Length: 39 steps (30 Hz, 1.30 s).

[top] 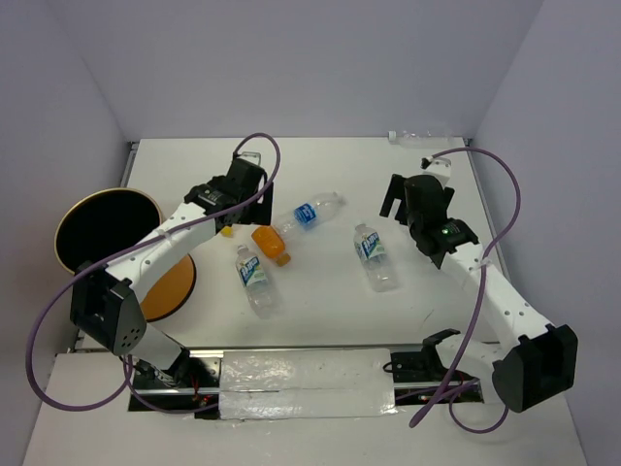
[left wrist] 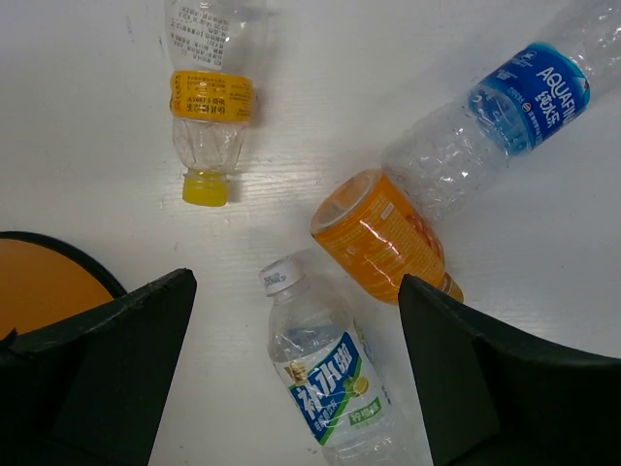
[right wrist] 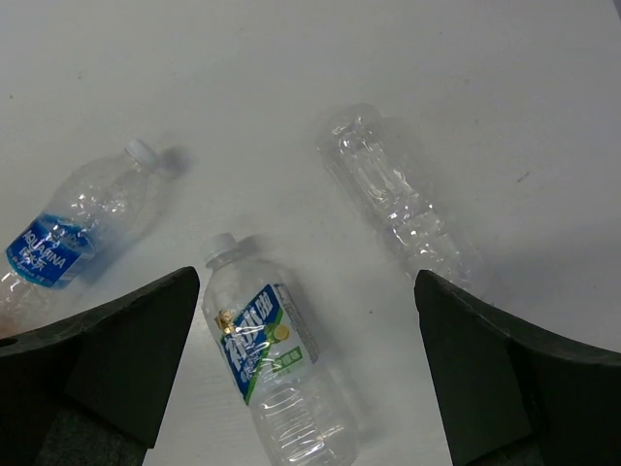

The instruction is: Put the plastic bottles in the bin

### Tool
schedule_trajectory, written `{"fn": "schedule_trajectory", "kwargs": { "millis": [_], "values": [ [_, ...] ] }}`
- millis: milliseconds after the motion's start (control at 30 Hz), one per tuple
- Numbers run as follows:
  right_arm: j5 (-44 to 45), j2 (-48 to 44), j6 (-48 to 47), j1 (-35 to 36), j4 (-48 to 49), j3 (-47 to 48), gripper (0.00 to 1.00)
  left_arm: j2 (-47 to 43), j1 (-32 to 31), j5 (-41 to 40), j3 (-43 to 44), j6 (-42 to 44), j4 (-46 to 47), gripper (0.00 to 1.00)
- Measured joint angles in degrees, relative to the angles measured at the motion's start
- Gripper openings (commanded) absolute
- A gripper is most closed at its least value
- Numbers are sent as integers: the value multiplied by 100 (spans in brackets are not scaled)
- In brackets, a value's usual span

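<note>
Both grippers hang spread wide, holding nothing: the left gripper [left wrist: 296, 286] above four bottles, the right gripper [right wrist: 306, 286] above three. Seven plastic bottles in all lie flat on the white tabletop [top: 320, 316]: two green-and-blue-labelled bottles [top: 254, 279] [top: 373, 258], one blue-labelled bottle [top: 315, 211], one orange bottle [top: 271, 244] against it, one yellow-capped bottle [left wrist: 209, 107] and two unlabelled clear bottles [right wrist: 398, 199]. One orange bin [top: 173, 291] stands at the left edge.

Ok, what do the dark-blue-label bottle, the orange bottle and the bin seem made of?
Dark-blue-label bottle: thin clear plastic, glossy, with a crinkled see-through wall. Orange bottle: likely plastic under a shiny orange printed wrap. Bin: smooth orange wall, matte black inside; plastic or coated metal, cannot tell.
</note>
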Motion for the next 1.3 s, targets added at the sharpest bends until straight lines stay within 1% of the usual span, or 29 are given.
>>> {"fn": "schedule_trajectory", "kwargs": {
  "millis": [133, 367, 467, 533, 667, 800, 1033, 1300],
  "values": [
    [-13, -22, 37, 2, 17, -4, 100, -2, 0, 39, 4, 35, 28, 96],
    [-24, -87, 122, 2, 22, -9, 100, -2, 0, 118, 17, 372, 212, 99],
    [-17, -186, 142, 2, 26, -17, 100, 59, 15, -66, 94, 474, 199, 99],
    [-22, -280, 146, 2, 42, -55, 100, 278, 70, -149, 387, 472, 81, 99],
    [-59, -398, 164, 2, 155, -157, 100, 1001, 332, -315, 1032, 466, 59, 100],
    [-205, -605, 160, 2, 304, -398, 100, 1740, 605, -367, 1423, 437, -63, 99],
    [-391, -673, 142, 2, 426, -452, 100, 2448, 964, -337, 1615, 269, -164, 99],
    [-487, -494, 160, 2, 452, -452, 100, 3294, 1016, -470, 2048, 144, -79, 99]
  ]
}}
